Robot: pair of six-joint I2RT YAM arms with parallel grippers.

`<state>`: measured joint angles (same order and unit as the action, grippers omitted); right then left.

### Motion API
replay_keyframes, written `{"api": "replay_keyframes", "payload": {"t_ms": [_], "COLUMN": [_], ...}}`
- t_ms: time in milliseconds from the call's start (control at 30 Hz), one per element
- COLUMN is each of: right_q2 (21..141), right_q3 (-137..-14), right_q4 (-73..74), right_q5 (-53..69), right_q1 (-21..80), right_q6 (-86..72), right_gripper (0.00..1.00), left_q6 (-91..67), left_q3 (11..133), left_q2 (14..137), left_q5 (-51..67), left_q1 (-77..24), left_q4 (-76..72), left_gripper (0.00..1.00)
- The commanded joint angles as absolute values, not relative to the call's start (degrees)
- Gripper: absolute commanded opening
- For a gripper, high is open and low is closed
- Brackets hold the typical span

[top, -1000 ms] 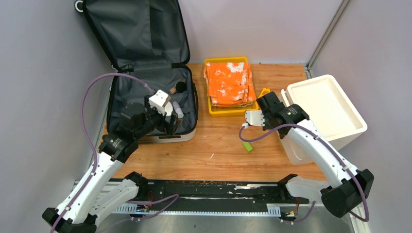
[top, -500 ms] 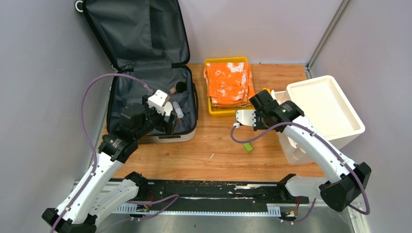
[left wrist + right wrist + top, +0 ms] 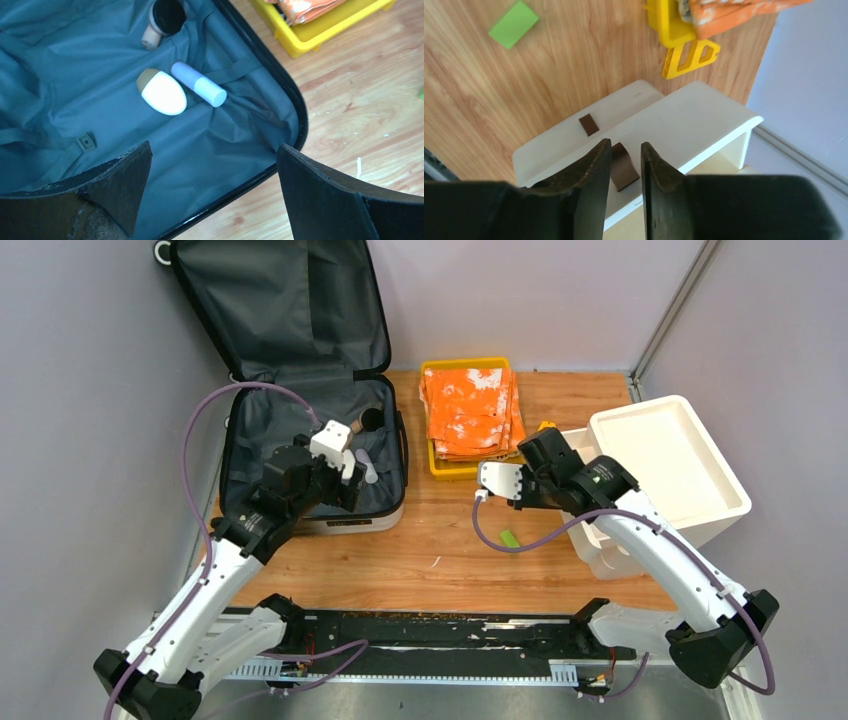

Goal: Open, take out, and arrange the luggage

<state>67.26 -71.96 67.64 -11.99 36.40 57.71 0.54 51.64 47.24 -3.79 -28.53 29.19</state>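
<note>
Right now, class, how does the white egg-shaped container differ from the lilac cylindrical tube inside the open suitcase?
The white egg-shaped container is squat and rounded with a tan end; the lilac cylindrical tube is slim and straight with a paler cap. Both lie side by side on the suitcase's grey lining.

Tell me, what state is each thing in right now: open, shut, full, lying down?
Luggage: open, lid raised.
Left end effector: open, above the luggage.
Right end effector: nearly shut, empty.
Tray: filled with folded orange cloths.
Tube: lying on its side in the luggage.
White bottle: lying beside the tube.
Green block: flat on the table.
</note>
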Motion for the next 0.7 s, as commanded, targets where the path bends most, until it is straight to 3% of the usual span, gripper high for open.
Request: {"api": "replay_keyframes", "payload": {"t_ms": [0,67,133,333,467,667], "right_q2": [65.6,65.7,65.1,61.1,59.1,57.2], "right_q3": [-73.1,-74.3,-75.1,-76.1,-75.3,-74.3], "right_q4": [58.7,58.4,57.0,43.4,33.2,26.1], "right_q5": [-10.3,-7.7,-4.2,1.8,2.3,7.2], "right_q1": [38.2,38.6,38.8,39.6,40.2,40.3], "right_q6": [51.7,48.6,47.3,38.4,23.0,2.3], "right_gripper": [0.41,0.59,0.63,0.66,0.71,0.7], "left_q6": [0.6,-0.4,-4.0,-21.0,-26.8,-34.2], "left_q3": [53.0,54.1,55.5,58.5,63.4,67.0], "left_q2": [50.3,52.8,55.5,64.3,73.6,84.9], "left_q5": [-9.6,-10.7,-9.5,-9.5,-10.7,-4.7], "left_q1": [-28.6,-27.3,-24.1,-19.8,-19.3,-18.6], "left_q4": [29.6,30.1,30.4,26.2,26.1,20.9], "left_gripper": [1.0,1.0,0.98,0.9,0.85,0.76]}}
